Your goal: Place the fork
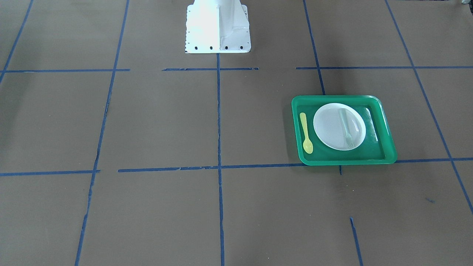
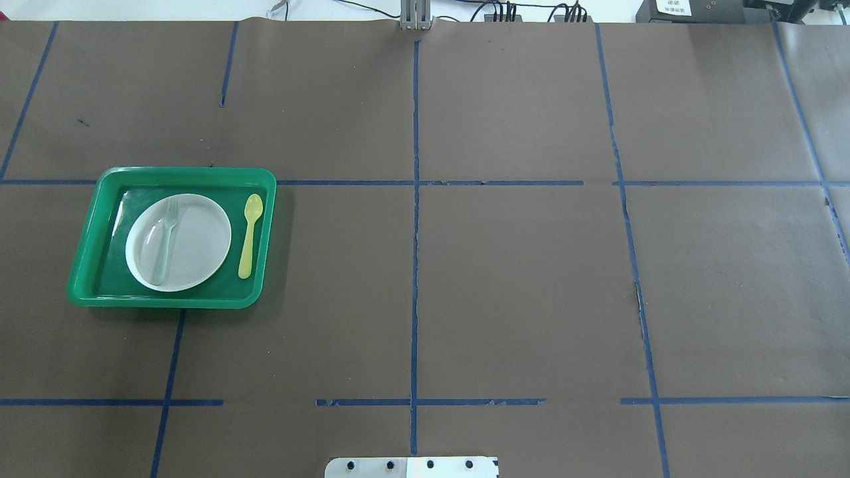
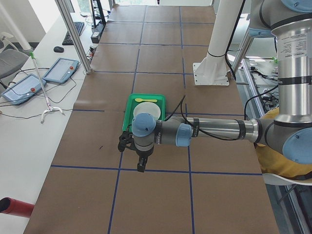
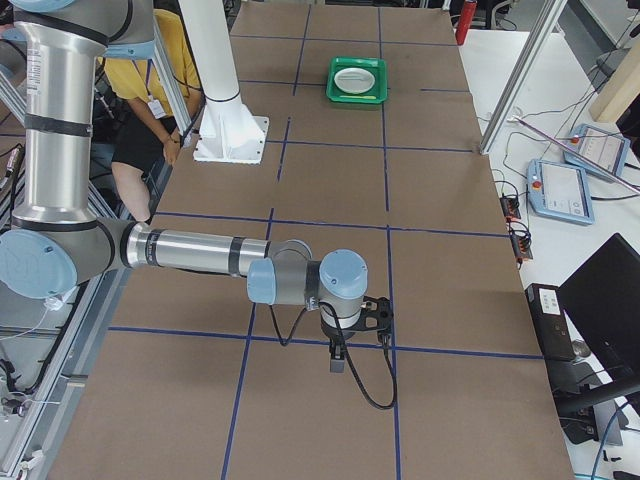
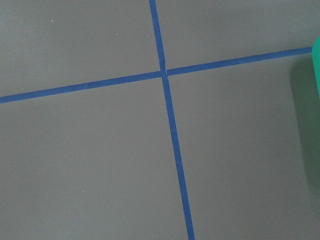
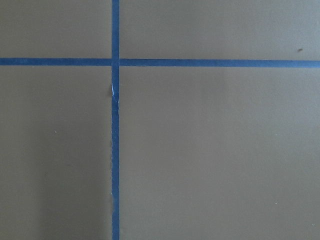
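The pale translucent fork (image 2: 165, 242) lies along the left part of a white plate (image 2: 199, 242) inside a green tray (image 2: 166, 302) on my left side. It also shows in the front view (image 1: 346, 129), tines toward the table's far edge. My left gripper (image 3: 140, 166) hangs above the table just beside the tray, and I cannot tell if it is open or shut. My right gripper (image 4: 337, 362) hangs over the far right of the table, and its state cannot be told either. Neither wrist view shows fingers.
A yellow plastic spoon (image 2: 250, 236) lies in the tray beside the plate. The table is brown with blue tape lines. The white robot base (image 1: 218, 29) stands at the table's middle edge. The tray's corner (image 5: 316, 60) shows in the left wrist view.
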Available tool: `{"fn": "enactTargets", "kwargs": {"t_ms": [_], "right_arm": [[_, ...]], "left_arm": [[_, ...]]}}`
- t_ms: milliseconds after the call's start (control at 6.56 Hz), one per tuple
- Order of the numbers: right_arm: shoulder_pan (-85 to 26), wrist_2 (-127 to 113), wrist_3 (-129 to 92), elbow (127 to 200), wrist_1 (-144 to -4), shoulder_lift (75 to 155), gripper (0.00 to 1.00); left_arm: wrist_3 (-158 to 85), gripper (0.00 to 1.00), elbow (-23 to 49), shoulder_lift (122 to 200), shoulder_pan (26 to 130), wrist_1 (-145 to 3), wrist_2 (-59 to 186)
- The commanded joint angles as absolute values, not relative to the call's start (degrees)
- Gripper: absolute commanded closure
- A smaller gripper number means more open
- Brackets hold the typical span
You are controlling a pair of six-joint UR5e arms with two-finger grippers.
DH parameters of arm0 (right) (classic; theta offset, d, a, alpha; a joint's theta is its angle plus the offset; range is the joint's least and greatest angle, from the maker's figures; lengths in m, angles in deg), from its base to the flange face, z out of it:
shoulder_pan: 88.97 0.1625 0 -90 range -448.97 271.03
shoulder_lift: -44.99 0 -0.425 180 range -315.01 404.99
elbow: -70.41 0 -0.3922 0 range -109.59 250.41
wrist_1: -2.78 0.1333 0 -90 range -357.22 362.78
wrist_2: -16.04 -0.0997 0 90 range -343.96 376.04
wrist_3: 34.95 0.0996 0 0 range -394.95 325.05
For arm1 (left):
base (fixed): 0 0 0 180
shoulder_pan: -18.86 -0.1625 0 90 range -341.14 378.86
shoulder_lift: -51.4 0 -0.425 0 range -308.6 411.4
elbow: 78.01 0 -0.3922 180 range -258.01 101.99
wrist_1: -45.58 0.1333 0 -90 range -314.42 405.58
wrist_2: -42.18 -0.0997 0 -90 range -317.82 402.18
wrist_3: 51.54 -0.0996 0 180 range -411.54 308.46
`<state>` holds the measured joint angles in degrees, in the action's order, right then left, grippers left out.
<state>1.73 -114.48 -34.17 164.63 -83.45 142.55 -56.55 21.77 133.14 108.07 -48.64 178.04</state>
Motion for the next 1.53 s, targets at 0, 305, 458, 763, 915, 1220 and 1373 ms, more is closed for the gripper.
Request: {"fn": "enactTargets", "kwargs": {"t_ms": [0, 305, 458, 763, 915, 1220, 1373], "right_arm": [[1.73, -114.4, -34.16, 164.63, -83.44, 142.55, 0.0], [1.73, -114.39, -34.16, 164.63, -83.44, 142.55, 0.0], [1.73, -114.39, -34.16, 164.63, -83.44, 142.55, 0.0], [1.73, -114.48, -34.25, 164.63, -83.36, 142.55, 0.0], [1.73, -114.4, -34.16, 164.63, -83.44, 142.55, 0.0], [1.73, -114.39, -34.25, 164.63, -83.44, 142.55, 0.0], [1.73, -114.48, -34.16, 164.63, -83.44, 142.55, 0.0]], "left_arm": [[-56.55, 0.0, 21.22, 133.14, 108.07, -48.55, 178.32], [-56.37, 0.0, 21.92, 134.71, 107.98, -50.9, 178.14], [-56.02, 0.0, 21.31, 135.94, 107.64, -56.49, 178.06], [-46.77, 0.0, 26.37, 136.04, 102.84, -58.39, 177.89], [-38.35, 0.0, 28.75, 136.56, 97.84, -58.48, 172.92], [-23.66, 0.0, 30.45, 137.88, 88.17, -63.1, 166.9], [-16.54, 0.0, 29.84, 138.4, 82.81, -68.54, 166.72]]}}
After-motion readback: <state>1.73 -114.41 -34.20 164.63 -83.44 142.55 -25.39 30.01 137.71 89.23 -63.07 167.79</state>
